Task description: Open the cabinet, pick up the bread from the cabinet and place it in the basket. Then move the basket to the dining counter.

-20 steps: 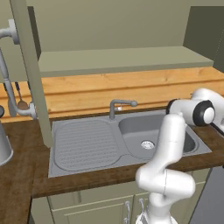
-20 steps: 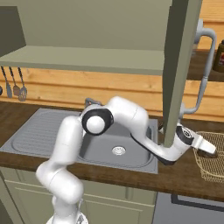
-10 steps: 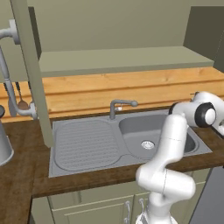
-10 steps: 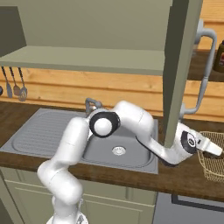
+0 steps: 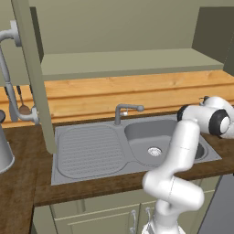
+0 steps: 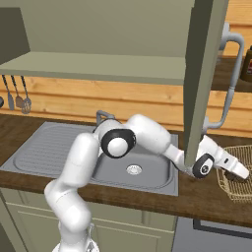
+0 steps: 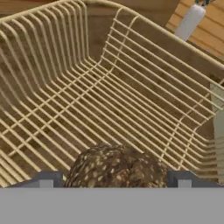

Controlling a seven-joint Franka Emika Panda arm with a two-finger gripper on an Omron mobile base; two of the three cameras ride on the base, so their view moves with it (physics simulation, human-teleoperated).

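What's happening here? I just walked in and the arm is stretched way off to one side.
The robot arm reaches right, past the open cabinet door, to the wire basket on the worktop. In the hand view a dark seeded bread sits between the fingers, over the inside of the basket. Whether it is gripped or already let go can't be told. The basket hasn't gone to any dining counter yet.

tan wire basket point(image 7: 131, 87), speckled brown bread point(image 7: 116, 166)
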